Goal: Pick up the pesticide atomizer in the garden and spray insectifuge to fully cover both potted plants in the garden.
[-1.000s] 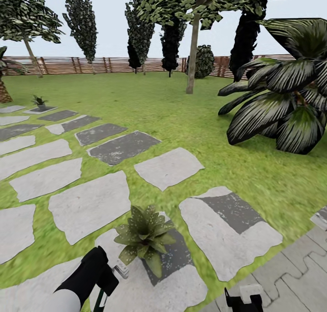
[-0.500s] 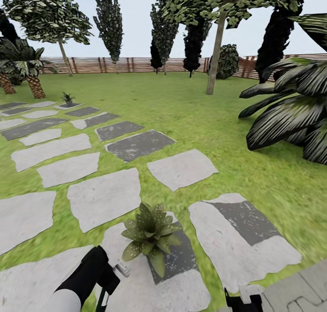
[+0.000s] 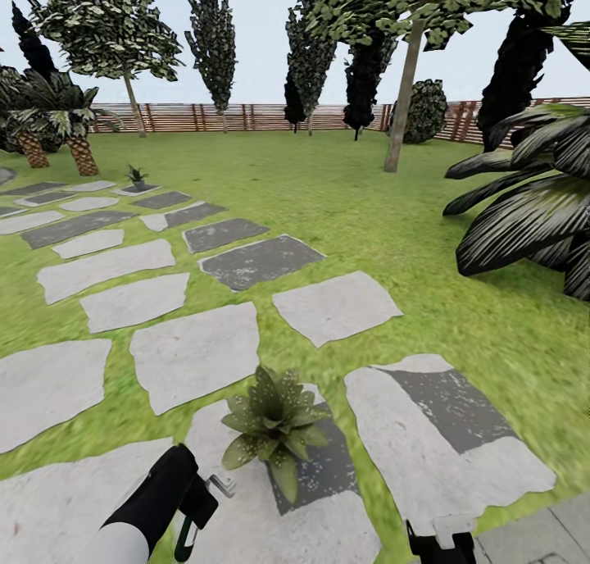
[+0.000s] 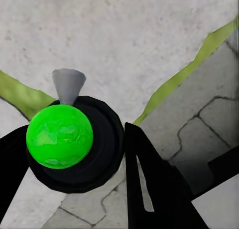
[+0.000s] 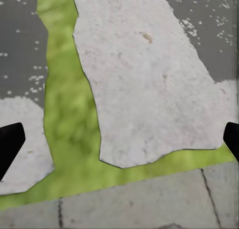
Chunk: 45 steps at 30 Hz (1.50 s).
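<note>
In the head view my left gripper [image 3: 193, 505] sits low at the left, shut on the pesticide atomizer [image 3: 215, 485]. Its whitish nozzle points toward the near potted plant [image 3: 274, 425], a short way off. That plant stands on a stepping stone, and pale specks of insectifuge [image 3: 264, 403] dot its leaves. In the left wrist view the atomizer [image 4: 60, 136] shows a green dome, dark body and grey nozzle between my black fingers [image 4: 149, 184]. The other potted plant [image 3: 137, 175] stands far off at the left on the path. My right gripper [image 5: 119, 141] is open over paving.
Grey stepping stones [image 3: 192, 355] run from my feet back to the left across the lawn [image 3: 369, 211]. A large striped-leaf palm [image 3: 533, 203] crowds the right side. A tree trunk [image 3: 401, 113] and a wooden fence [image 3: 246, 117] stand further back.
The head view has swung to the left, so the whole garden has shifted right in the picture. Both arms keep their place in the view, and the atomizer stays gripped.
</note>
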### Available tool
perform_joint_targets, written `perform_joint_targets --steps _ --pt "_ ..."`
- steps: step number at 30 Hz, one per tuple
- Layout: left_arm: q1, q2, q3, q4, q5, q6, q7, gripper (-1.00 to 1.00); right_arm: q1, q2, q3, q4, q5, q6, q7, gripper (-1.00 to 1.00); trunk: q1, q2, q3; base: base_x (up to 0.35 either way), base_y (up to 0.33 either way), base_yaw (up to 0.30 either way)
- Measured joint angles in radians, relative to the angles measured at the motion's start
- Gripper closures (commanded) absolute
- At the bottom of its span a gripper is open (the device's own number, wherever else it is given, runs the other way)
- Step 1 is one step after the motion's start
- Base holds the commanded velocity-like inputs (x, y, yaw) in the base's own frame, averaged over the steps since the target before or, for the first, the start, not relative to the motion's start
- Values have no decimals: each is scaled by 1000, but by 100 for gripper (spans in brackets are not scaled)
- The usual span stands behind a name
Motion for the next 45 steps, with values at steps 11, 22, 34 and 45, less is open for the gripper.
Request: perform_joint_targets --steps 11,22,34,45 --pt "0 -1 2 0 2 0 0 100 0 2 0 0 0 0 0 -100 0 0 0 23 -270 0" --pt "0 0 3 0 2 0 0 100 0 2 0 0 0 0 0 -100 0 0 0 104 -271 110" --pt "0 1 1 4 0 1 0 100 0 4 1 0 0 1 0 -100 0 0 0 -87 -117 84" --pt "-7 10 -13 12 -12 15 -10 100 0 4 0 0 0 1 0 -100 0 0 0 0 0 7"
